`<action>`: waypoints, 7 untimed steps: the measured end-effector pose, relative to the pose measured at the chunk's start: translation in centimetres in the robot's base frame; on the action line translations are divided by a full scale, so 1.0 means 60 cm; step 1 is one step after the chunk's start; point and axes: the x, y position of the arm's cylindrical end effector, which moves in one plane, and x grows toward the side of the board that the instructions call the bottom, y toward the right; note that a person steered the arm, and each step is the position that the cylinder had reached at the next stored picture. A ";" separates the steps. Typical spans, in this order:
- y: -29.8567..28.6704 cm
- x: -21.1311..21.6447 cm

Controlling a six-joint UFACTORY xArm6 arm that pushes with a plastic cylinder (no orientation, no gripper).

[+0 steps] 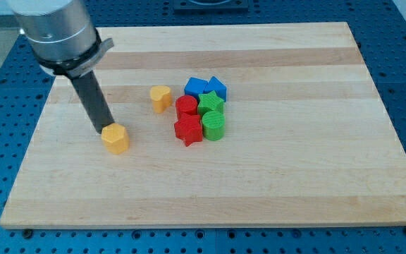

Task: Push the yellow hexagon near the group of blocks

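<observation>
Rod (96,106) and block meet toward the left side of the wooden board (294,183): the tip (104,132) sits at the upper-left edge of the yellow hexagon (116,139), seemingly touching it, though the block hides the very end and I cannot be sure of contact. There is no hand to open or close here, only the bare rod, holding nothing.

The hexagon lies left of centre, roughly midway between the board's top and bottom edges. The group stands near the middle: two blue blocks (205,87) at its top side, a green star (211,103) and a green cylinder (214,127) on its right, a red block (186,106) and a red star (188,130) on its left. A yellow heart-like block (161,97) sits just left of the group, up and right of the hexagon.

To do this push well, the tip should probably be squarely on the hexagon's left face, not its upper corner, so the force runs toward the red star and not toward the bottom edge. An off-centre push would likely spin the block or let it slip past the rod. Short, steady travel seems wise, stopping before the hexagon knocks the red star and scatters the cluster.
</observation>
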 end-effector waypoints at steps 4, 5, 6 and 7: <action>-0.112 0.088; -0.166 0.121; -0.164 0.134; -0.134 0.107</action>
